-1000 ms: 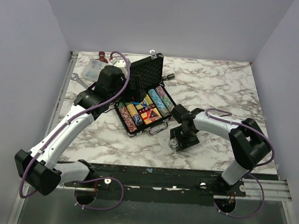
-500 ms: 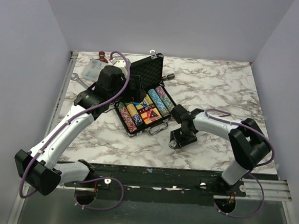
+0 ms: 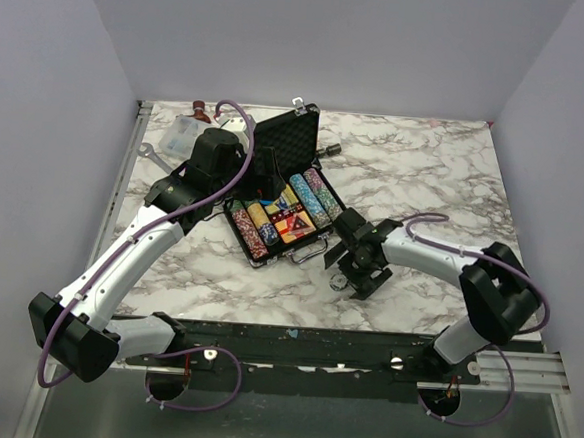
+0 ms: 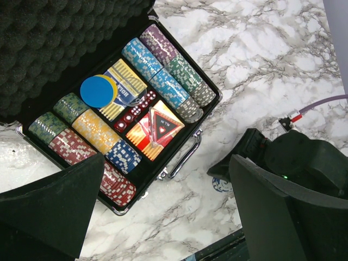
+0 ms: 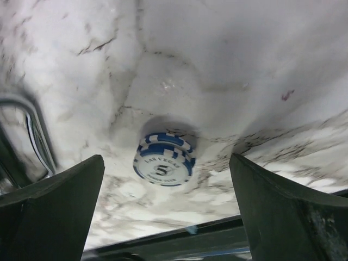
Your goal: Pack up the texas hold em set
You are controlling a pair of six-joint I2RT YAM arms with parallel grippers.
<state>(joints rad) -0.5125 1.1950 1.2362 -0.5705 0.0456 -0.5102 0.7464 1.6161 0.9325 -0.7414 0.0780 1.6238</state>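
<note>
**Below the case, the right gripper springs open and the chips stay put**

Just under the case's handle in the overhead view, the right gripper (image 3: 356,272) points down at the table (image 5: 217,54) with its fingers spread as wide as they go. Between them, touching neither, sits a short stack of blue-and-white chips (image 5: 164,159), flat on the marble at the centre of the wrist picture.

That is the change. A second ago the fingers were partly drawn in around this spot, and half a second ago they were narrower again. Now they have snapped apart, and the stack is on the table rather than lifted. I judge that the pinch either slipped or was given up, so these loose chips remain outside the set and need a fresh grasp.

Further out, up and left in the overhead view, the case (image 4: 54,38) stands open with its foam lid raised. Its chip rows (image 4: 163,70), blue disc (image 4: 97,91) and card box (image 4: 157,128) are seated inside. The left gripper (image 4: 166,163) hovers over it, fingers apart and holding nothing. The lid cannot sensibly close until the stray stack is in.
</note>
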